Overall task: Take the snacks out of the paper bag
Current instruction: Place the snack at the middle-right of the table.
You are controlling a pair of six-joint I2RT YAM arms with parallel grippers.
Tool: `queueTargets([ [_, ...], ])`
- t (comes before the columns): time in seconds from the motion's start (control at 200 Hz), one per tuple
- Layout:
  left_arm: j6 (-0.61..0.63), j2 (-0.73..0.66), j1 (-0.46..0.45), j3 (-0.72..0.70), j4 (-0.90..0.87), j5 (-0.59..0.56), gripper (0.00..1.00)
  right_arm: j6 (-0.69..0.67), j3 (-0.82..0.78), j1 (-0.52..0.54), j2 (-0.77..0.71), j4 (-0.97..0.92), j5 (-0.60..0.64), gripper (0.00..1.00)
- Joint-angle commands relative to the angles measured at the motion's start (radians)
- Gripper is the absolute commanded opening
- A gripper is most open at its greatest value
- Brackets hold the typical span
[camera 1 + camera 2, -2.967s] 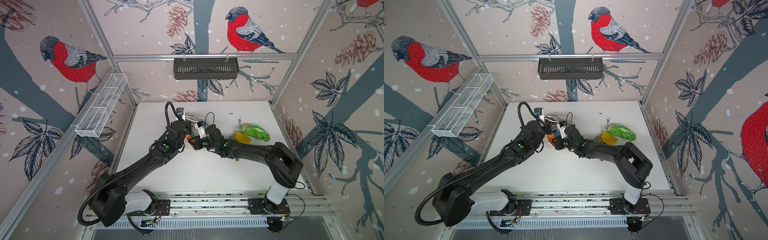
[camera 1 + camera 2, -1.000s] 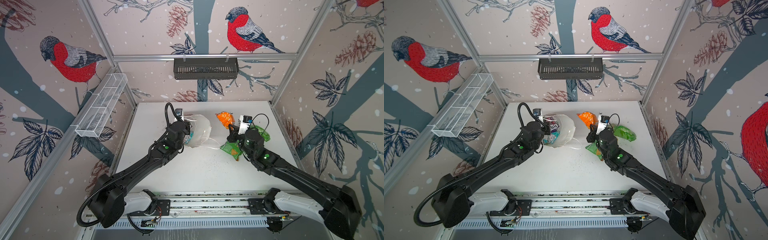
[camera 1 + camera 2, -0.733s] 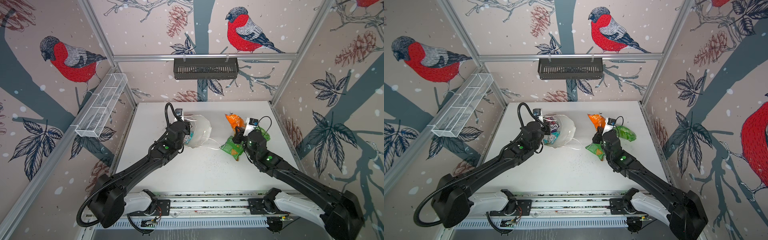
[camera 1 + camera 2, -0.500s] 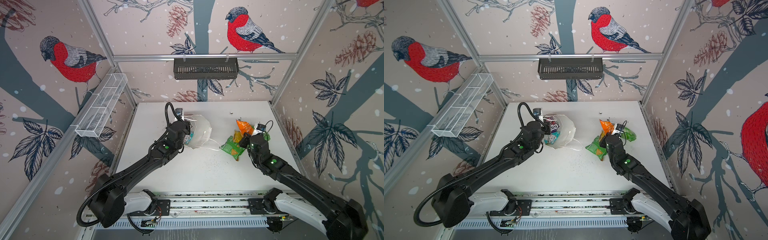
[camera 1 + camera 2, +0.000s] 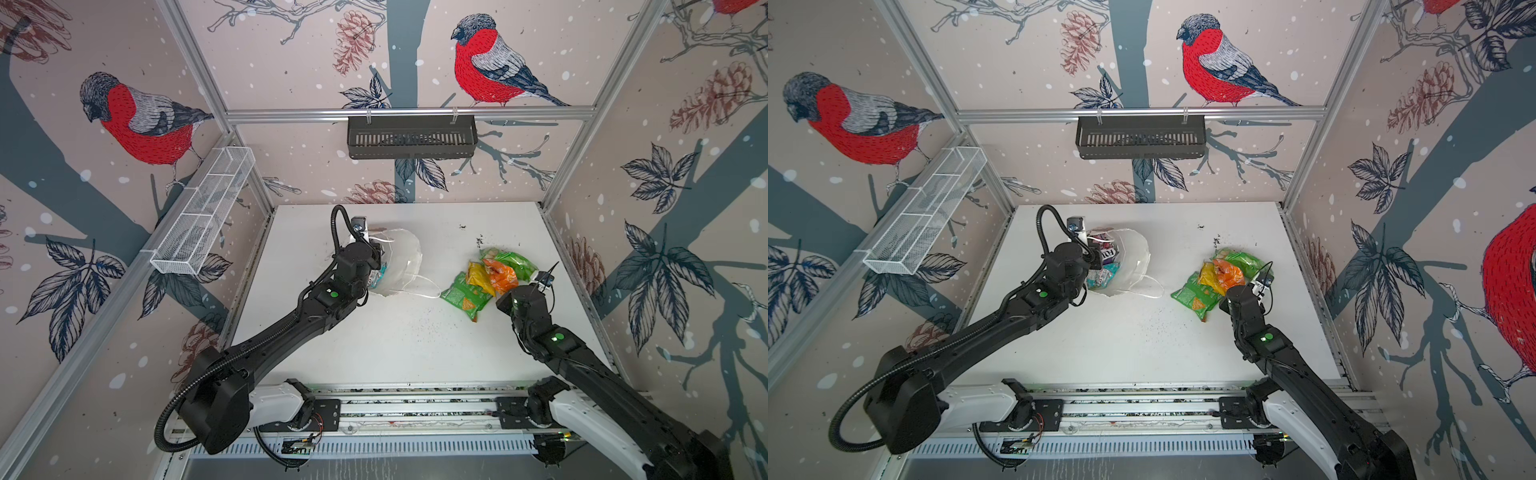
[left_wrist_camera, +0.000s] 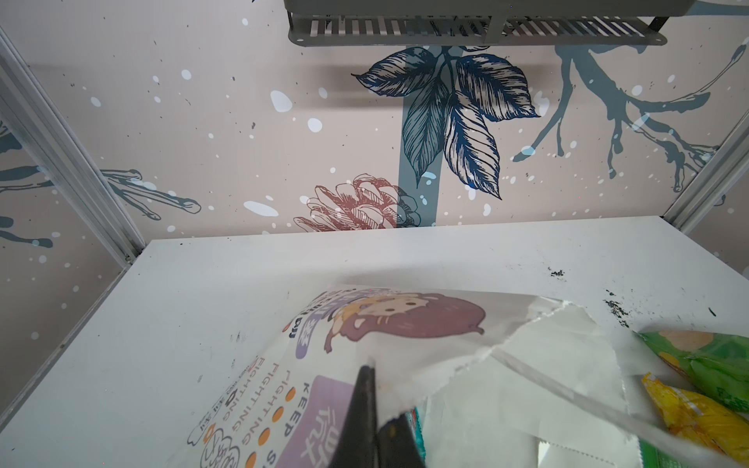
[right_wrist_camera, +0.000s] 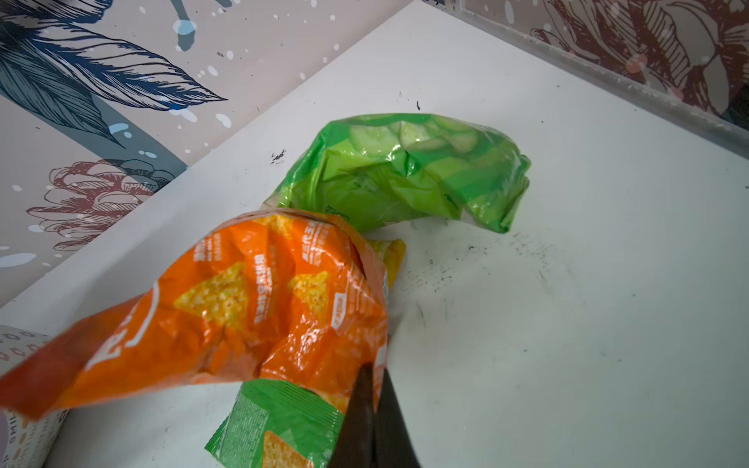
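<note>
The white paper bag (image 5: 401,257) lies on its side at the table's back middle, mouth facing right. My left gripper (image 6: 375,389) is shut on the bag's torn upper rim beside the lilac panel. Inside the bag (image 5: 1136,257) a teal packet (image 5: 1102,277) and a purple packet (image 5: 1105,249) show. My right gripper (image 7: 375,379) is shut on the edge of an orange packet (image 7: 259,300), which is low over the pile at the right. That pile holds a green packet (image 5: 513,262), a yellow packet (image 5: 478,276) and a green chip packet (image 5: 463,297).
A black slotted basket (image 5: 411,137) hangs on the back wall and a white mesh basket (image 5: 203,216) on the left wall. Dark crumbs (image 5: 480,241) dot the table behind the pile. The right wall runs to the right of the pile.
My right arm has carried the orange packet from the bag's mouth rightward and down onto the pile. The left gripper has kept its hold on the bag's rim.
</note>
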Motion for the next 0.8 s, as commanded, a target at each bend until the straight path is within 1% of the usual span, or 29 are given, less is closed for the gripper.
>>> queueTargets([
  [0.0,-0.01,-0.001,-0.002,0.001,0.009,0.004,0.0,0.032,-0.006,-0.027,0.017,-0.036,-0.026,0.0],
  [0.135,-0.012,-0.004,-0.002,0.0,0.01,0.004,0.0,0.03,-0.001,-0.043,0.034,-0.072,-0.011,0.02],
  [0.25,-0.012,0.0,-0.002,0.003,0.012,0.008,0.0,0.009,0.004,-0.068,0.047,-0.095,0.013,0.19],
  [0.355,-0.013,0.003,-0.002,0.004,0.012,0.014,0.0,-0.026,-0.009,-0.118,0.056,-0.043,-0.062,0.2],
  [0.47,-0.016,0.003,-0.002,0.005,0.013,0.02,0.0,-0.037,-0.022,-0.134,0.07,0.018,-0.121,0.2],
  [0.535,-0.017,0.002,-0.002,0.005,0.013,0.023,0.0,-0.039,-0.02,-0.135,0.079,0.036,-0.134,0.25],
  [0.57,-0.016,0.001,-0.002,0.005,0.013,0.021,0.0,-0.044,-0.017,-0.137,0.081,0.044,-0.145,0.32],
  [0.605,-0.018,-0.001,-0.002,0.005,0.012,0.022,0.0,-0.05,-0.011,-0.137,0.081,0.049,-0.159,0.42],
  [0.655,-0.017,-0.003,-0.002,0.005,0.014,0.022,0.0,-0.058,-0.006,-0.138,0.078,0.06,-0.176,0.62],
  [0.715,-0.018,-0.004,-0.002,0.003,0.015,0.027,0.0,-0.064,0.0,-0.138,0.07,0.068,-0.19,0.79],
  [0.79,-0.017,-0.004,-0.002,-0.001,0.018,0.038,0.0,-0.083,0.009,-0.137,0.052,0.082,-0.213,0.89],
])
